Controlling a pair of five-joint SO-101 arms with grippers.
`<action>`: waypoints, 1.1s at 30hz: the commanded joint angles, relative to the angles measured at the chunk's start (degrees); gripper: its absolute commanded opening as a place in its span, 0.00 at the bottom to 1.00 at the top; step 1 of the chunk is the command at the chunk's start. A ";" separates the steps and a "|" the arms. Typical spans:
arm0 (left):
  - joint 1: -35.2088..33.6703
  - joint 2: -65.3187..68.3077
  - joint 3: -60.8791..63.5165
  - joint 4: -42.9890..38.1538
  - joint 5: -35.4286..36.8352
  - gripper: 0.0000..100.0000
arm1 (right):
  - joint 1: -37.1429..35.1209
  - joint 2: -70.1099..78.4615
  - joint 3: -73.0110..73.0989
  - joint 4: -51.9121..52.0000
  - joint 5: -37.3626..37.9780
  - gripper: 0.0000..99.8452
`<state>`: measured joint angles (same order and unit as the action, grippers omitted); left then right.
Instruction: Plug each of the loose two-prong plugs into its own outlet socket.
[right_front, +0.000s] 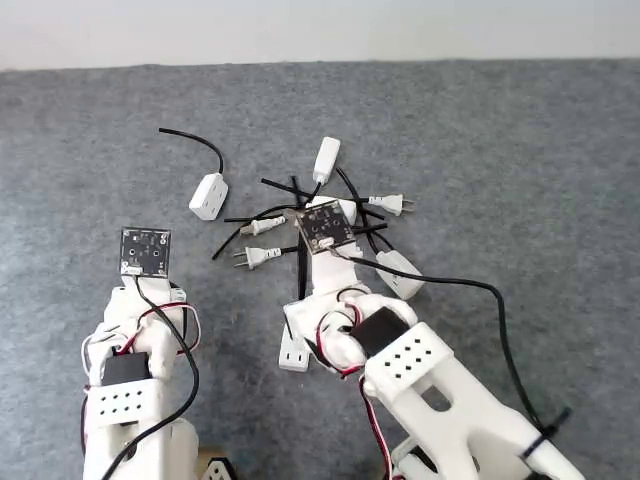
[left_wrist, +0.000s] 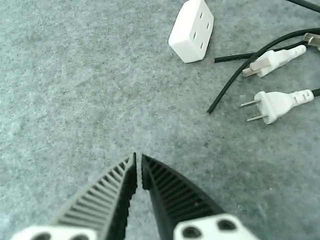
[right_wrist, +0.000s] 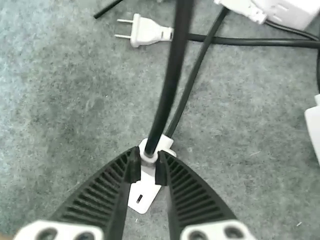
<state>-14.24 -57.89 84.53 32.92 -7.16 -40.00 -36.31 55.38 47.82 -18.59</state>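
My right gripper (right_wrist: 147, 165) is shut on the neck of a white plug where its black cable (right_wrist: 172, 75) enters, held over a white outlet socket; the socket (right_front: 293, 352) lies on the carpet beside the right arm (right_front: 400, 360). Beyond it lies a loose white two-prong plug (right_wrist: 145, 31). My left gripper (left_wrist: 139, 161) hovers low over bare carpet, shut with nothing in it. Ahead of it are a white socket block (left_wrist: 191, 31) and two loose plugs (left_wrist: 272, 102) (left_wrist: 274, 56). A third plug (right_front: 395, 204) lies at the far right of the pile.
The table is covered in grey carpet (right_front: 500, 150). Black cables tangle in the middle (right_front: 300, 200), with more white sockets among them (right_front: 327, 158) (right_front: 400, 272). One cable (right_front: 500, 330) runs along the right arm. A white wall (right_front: 300, 30) borders the far edge.
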 joint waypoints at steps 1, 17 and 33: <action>-0.53 -0.88 -0.31 -1.58 0.18 0.01 | 0.40 0.04 -0.18 -0.66 -0.26 0.01; -0.53 -0.88 0.13 -1.58 0.18 0.01 | -3.47 -0.75 10.55 -4.00 17.23 0.01; -0.53 -0.88 0.13 -1.58 0.18 0.01 | -6.81 -0.57 10.46 -4.97 19.52 0.10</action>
<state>-14.24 -57.89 84.53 32.92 -7.16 -46.59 -36.04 66.64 43.69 0.48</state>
